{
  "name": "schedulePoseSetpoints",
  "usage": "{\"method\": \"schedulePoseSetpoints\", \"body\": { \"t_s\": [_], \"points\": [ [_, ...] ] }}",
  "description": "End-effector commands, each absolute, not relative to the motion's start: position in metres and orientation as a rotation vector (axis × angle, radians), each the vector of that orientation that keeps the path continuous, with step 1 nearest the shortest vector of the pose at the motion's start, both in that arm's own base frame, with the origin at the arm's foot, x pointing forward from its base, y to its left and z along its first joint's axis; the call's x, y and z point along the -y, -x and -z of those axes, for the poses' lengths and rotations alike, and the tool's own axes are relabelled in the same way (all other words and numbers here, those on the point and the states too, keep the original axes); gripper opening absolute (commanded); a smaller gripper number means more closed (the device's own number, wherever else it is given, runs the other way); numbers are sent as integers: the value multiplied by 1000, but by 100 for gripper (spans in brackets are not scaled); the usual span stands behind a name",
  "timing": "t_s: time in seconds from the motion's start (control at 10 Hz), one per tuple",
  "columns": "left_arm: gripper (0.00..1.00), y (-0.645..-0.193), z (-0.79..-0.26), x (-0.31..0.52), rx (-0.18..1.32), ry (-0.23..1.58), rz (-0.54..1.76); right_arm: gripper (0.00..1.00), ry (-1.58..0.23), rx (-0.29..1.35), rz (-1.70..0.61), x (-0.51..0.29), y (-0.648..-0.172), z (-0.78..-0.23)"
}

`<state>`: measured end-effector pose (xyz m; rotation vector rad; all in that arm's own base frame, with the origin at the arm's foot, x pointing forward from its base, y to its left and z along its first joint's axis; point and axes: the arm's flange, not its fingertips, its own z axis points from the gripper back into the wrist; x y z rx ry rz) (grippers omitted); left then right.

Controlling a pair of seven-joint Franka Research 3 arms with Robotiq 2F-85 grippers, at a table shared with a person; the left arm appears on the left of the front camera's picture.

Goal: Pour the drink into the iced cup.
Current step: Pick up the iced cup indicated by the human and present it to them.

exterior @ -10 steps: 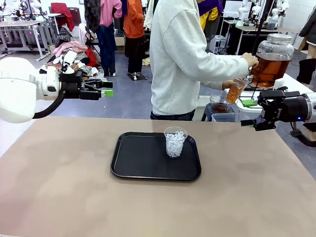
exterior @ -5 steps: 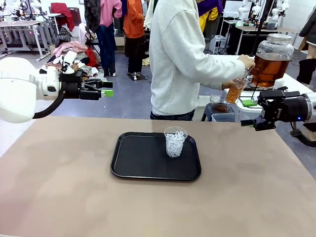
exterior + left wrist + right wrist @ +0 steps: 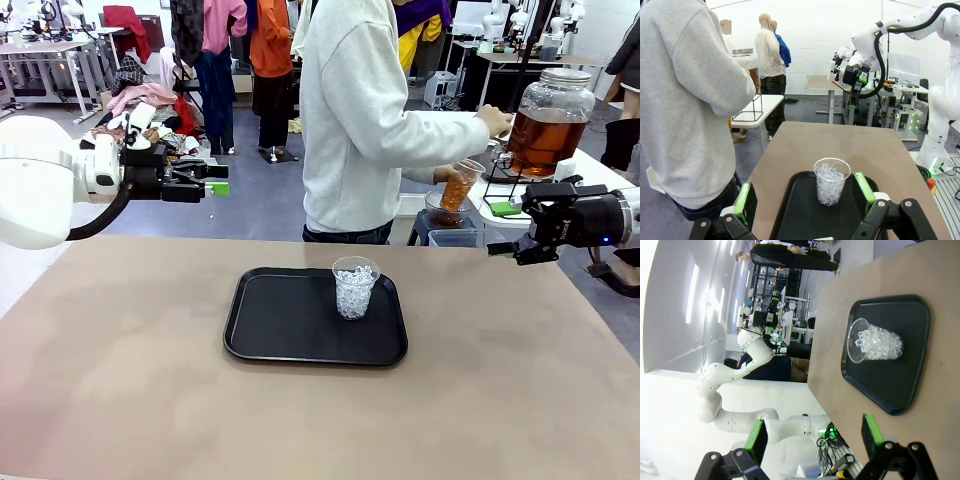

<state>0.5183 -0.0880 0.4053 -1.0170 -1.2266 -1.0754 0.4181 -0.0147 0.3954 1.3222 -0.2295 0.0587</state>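
Left pincer (image 3: 218,179), right pincer (image 3: 815,437) both wide open, empty; I'd pour the amber-brown drink (image 3: 455,190) slowly, centred over the ice-filled clear plastic cup (image 3: 355,290).

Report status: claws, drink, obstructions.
Left claw open, right claw open, both empty. Drink in person's hand, far side. Iced cup on tray, ice only. Nothing over it.

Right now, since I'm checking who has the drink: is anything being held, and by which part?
The left tool and right tool are open, empty. The person's hand holds the cup of amber drink by its side.
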Motion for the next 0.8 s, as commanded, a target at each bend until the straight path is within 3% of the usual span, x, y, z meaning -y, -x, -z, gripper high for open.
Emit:
{"method": "schedulePoseSetpoints", "body": {
  "t_s": [0.0, 0.7],
  "points": [
    [100, -519, -406, 89, 1238, 1013, 1064, 100, -1321, 236, -56, 15, -417, -397],
    [100, -519, -406, 89, 1238, 1013, 1064, 100, -1321, 236, -56, 15, -417, -397]
  ]
}}
